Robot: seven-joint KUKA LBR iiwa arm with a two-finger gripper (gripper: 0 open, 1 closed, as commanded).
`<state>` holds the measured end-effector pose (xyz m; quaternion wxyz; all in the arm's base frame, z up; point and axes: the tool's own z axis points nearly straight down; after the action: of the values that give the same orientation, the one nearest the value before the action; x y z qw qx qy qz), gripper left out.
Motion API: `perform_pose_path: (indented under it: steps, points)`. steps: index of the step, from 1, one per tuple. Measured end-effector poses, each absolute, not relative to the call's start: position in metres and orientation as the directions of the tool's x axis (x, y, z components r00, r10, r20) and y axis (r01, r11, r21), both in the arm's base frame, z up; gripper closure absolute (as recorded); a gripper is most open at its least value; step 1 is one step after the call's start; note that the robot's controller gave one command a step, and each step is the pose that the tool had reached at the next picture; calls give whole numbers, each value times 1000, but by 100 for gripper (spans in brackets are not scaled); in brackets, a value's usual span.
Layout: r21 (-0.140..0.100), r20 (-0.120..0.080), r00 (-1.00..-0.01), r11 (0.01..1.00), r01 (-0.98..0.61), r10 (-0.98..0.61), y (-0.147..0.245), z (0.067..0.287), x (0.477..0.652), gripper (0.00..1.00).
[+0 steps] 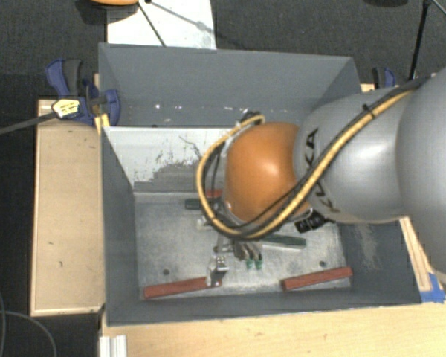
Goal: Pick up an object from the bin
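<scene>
My gripper [221, 265] reaches down under the arm's orange cover to the bin floor, near the front middle. Its tip is right at the right end of a flat reddish-brown stick [175, 289] that lies along the front wall on the left. A second reddish-brown stick [317, 278] lies along the front wall on the right, apart from the gripper. A dark grey-green bar [286, 241] lies just right of the gripper, partly hidden under the arm.
A thin dark item with a red bit [197, 202] pokes out from behind the cover at the back of the bin floor. The arm and its cables hide the middle and right of the bin.
</scene>
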<state>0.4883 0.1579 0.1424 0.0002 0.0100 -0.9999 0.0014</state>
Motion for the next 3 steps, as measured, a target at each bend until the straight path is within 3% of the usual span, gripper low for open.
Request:
perform_pose_path:
  steps: [1, 2, 3]
  points:
    - [1, -4, -979, 979, -205, -205, 198, 110, 484, 0]
    - [1, -7, -948, 948, -319, -319, 157, 73, 486, 100]
    - [1, -7, -948, 948, -317, -317, 157, 73, 486, 100]
